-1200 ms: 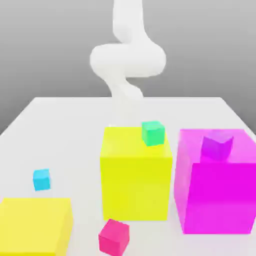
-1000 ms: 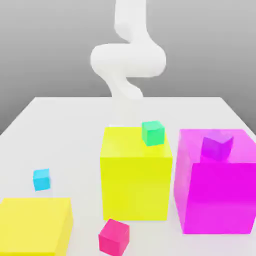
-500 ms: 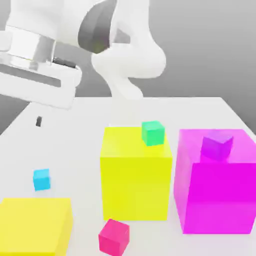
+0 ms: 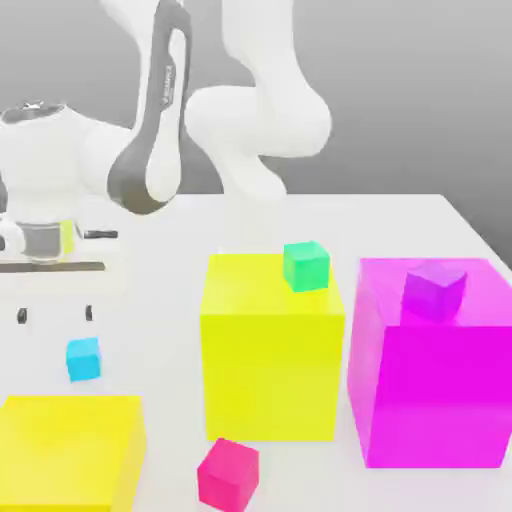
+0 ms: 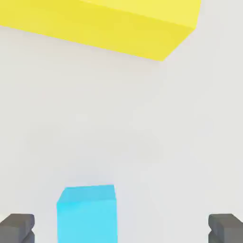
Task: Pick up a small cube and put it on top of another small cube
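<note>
Cyan and tiny, the plain cube [image 4: 84,358] is seen resting free on the white table [image 4: 400,225], just below the empty two-finger gripper [image 4: 54,313], whose jaws are spread wide, presumably for straddling it.

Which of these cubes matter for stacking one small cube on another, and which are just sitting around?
In play:
- cyan cube, on the table below the open gripper
- small green cube and small crimson-pink cube, possible bases

Just lying about:
- big yellow cubes
- big magenta cube
- purple cube
</note>
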Available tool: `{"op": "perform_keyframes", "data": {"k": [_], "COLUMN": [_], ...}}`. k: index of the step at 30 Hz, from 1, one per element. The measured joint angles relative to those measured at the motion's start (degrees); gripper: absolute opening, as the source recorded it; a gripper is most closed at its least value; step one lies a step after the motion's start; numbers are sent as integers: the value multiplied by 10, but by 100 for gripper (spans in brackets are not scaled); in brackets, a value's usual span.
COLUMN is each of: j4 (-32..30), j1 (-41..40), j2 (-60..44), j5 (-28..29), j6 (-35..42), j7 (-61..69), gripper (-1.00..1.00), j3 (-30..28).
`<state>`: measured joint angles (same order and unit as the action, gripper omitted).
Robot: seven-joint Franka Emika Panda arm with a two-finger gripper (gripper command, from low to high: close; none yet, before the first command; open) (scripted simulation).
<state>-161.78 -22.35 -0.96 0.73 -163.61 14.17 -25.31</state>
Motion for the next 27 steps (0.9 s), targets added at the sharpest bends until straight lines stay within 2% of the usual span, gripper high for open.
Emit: {"op": "perform_keyframes", "data": {"k": [6,12,13,21,27], "j4": [10,28,30,29,12], "j1": [-42,-126,-139,-136,-77], "j2": [-73,-149,-162,-157,-84], "j5": [-158,-241,-247,-244,-162], "j6": [-53,-110,-120,-115,-62], "j7": [126,192,199,195,130], "gripper": [0,0,-100,-100,-100], "j3": [79,181,195,192,114]}}
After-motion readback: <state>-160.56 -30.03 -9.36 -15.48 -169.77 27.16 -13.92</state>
